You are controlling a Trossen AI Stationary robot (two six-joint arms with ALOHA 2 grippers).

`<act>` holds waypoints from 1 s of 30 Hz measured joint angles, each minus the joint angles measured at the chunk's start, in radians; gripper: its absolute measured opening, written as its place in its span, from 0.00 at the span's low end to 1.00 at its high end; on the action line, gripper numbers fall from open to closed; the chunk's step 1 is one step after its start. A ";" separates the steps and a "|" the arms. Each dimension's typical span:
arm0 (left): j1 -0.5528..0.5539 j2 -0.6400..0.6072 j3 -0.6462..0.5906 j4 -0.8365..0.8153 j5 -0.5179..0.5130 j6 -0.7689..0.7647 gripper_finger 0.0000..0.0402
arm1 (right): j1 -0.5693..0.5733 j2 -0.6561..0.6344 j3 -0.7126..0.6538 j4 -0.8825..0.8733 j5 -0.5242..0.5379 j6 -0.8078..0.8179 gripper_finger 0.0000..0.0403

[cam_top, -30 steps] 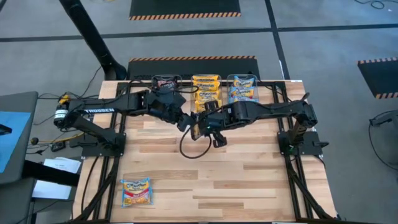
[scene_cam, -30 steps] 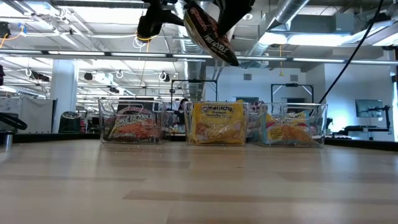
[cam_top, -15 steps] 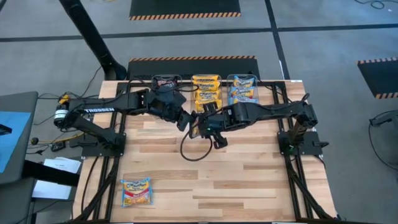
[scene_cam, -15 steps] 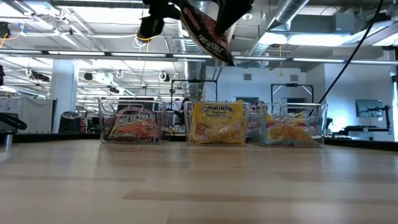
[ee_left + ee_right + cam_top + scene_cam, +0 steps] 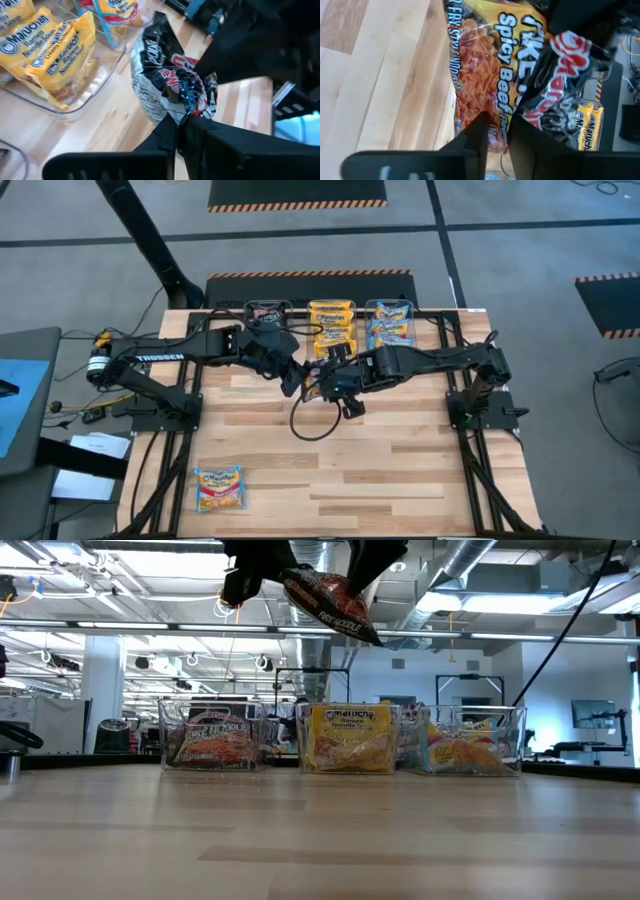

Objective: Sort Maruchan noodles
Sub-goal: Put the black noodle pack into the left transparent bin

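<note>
Looking straight down from the high view, the left gripper [image 5: 296,377] and the right gripper [image 5: 318,383] meet above the wooden table [image 5: 400,460], just in front of three clear tubs: one with dark red-black packets [image 5: 266,311], one with yellow Maruchan packets [image 5: 332,313] and one with blue-yellow packets [image 5: 391,320]. A lone blue-yellow-and-pink packet [image 5: 219,487] lies near the table's front left corner, well apart from the arms, and a dark cable loop [image 5: 318,420] hangs in the air by the grippers. From the low view, a dark red-black noodle packet [image 5: 328,601] hangs tilted high above the tabletop between the two grippers, with the three tubs standing in a row behind it. In the left wrist view, the left gripper [image 5: 178,131] has its fingers pressed together on a crumpled corner of the dark packet [image 5: 170,85], while the tub of yellow packets [image 5: 45,47] sits beside it on the table. In the right wrist view, the right gripper [image 5: 497,131] has its fingers slightly parted around the edge of the Spicy Beef packet [image 5: 505,75]; whether they press on it I cannot tell.
</note>
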 joint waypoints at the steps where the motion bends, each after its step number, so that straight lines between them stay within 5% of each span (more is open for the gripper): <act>1: -0.003 0.000 0.000 -0.005 -0.009 0.014 0.00 | 0.000 0.000 0.000 -0.002 0.002 0.001 0.24; 12: -0.016 0.000 0.000 -0.015 -0.082 0.114 0.00 | -0.013 0.000 0.000 -0.088 0.108 0.003 0.38; 23: 0.001 -0.015 0.000 -0.142 -0.153 0.207 0.00 | -0.057 0.000 0.000 -0.135 0.108 0.039 0.37; 30: 0.039 -0.132 0.000 -0.188 -0.194 0.279 0.00 | -0.084 0.000 0.000 -0.140 0.106 0.039 0.37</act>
